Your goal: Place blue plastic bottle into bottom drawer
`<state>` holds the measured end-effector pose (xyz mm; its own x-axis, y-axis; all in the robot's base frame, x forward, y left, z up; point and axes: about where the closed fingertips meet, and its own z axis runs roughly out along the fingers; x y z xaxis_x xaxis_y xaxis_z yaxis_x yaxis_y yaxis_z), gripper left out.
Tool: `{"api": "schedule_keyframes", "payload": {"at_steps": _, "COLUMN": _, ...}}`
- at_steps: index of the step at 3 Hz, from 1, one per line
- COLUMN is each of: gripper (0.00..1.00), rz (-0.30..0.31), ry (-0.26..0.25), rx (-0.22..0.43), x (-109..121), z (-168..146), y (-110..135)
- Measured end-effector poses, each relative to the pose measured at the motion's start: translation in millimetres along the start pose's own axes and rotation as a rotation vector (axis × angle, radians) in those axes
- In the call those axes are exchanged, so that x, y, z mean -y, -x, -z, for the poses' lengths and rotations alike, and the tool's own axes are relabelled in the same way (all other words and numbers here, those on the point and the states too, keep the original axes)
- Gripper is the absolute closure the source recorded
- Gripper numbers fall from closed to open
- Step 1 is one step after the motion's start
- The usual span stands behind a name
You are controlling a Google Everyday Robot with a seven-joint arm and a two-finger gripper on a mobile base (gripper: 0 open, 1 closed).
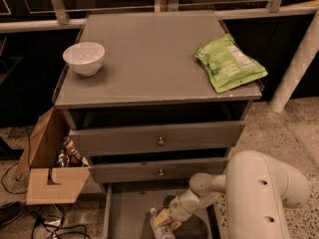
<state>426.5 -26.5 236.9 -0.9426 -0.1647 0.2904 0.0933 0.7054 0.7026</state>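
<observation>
Nearest the camera, the bulky white arm (264,193) is seen at the lower right, its thinner forearm reaching left and down into the bottom drawer (127,208). This drawer is pulled out, its grey floor and low left wall exposed. The gripper (168,222) is placed low inside it, near the middle of the tray, right against the blue plastic bottle (158,229). The bottle is found within the drawer's outline, tilted, with its white cap (153,212) toward the upper left and its lower end cut off by the picture's edge. Whether the gripper is clamped on the bottle or merely beside it cannot be told, and it cannot be told whether the bottle rests on the drawer floor.

Above, the middle drawer (124,172) is set slightly out, and the top drawer (114,140) a little further. Each is marked by a small round knob at its centre.

To the left of the drawers, an open cardboard box (55,184) is seen on the floor, with a few items held inside — too dim to be named. Dark cables (47,224) are strewn in front of it.

Further back, the flat grey top of the table (149,63) is occupied by two things, well apart: a white bowl (83,58) near the left edge and a green snack bag (229,63) at the right, its corner hanging over the edge. Behind the table a pale rail (30,25) is run across, and a white post (296,68) is leaned at the far right over speckled floor (279,128).
</observation>
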Motion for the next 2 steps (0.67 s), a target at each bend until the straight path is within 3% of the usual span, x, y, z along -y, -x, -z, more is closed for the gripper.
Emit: {"api": "schedule_keyframes", "payload": {"at_steps": 2, "gripper": 1.0, "rz": -0.07, "ry": 0.102, "rx": 0.127, "x": 26.8, "z": 4.1, "y": 37.5}}
